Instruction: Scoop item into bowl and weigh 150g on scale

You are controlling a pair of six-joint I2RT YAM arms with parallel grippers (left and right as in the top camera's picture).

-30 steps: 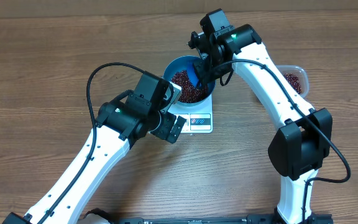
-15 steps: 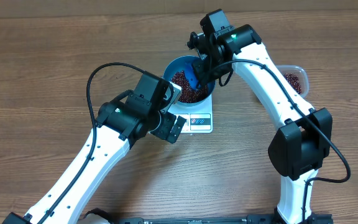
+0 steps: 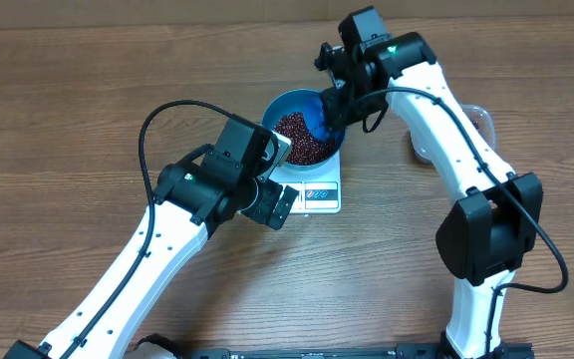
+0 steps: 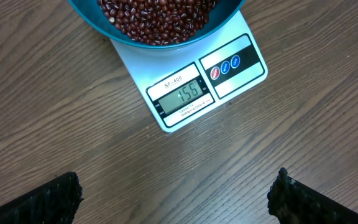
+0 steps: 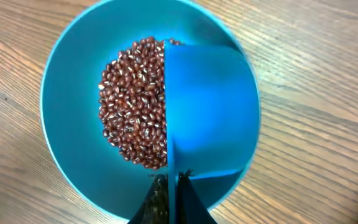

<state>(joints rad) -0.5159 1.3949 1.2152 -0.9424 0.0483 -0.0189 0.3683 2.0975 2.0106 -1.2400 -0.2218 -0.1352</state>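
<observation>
Overhead: the bowl (image 3: 283,104) of beans (image 3: 301,140) sits on the scale (image 3: 317,192), which rests on the surface (image 3: 68,120). Left wrist: the left gripper (image 4: 176,190) hangs spread and empty beside the scale. Right wrist: the right gripper (image 5: 169,186) pinches a scoop (image 5: 210,106) over the bowl.

left tool (image 4: 176,200): jaws wide apart, facing down | right tool (image 5: 169,200): clamped shut

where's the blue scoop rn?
Overhead view: the scoop is held in the right gripper, over the right side of the bowl of beans, which sits on the scale.
</observation>
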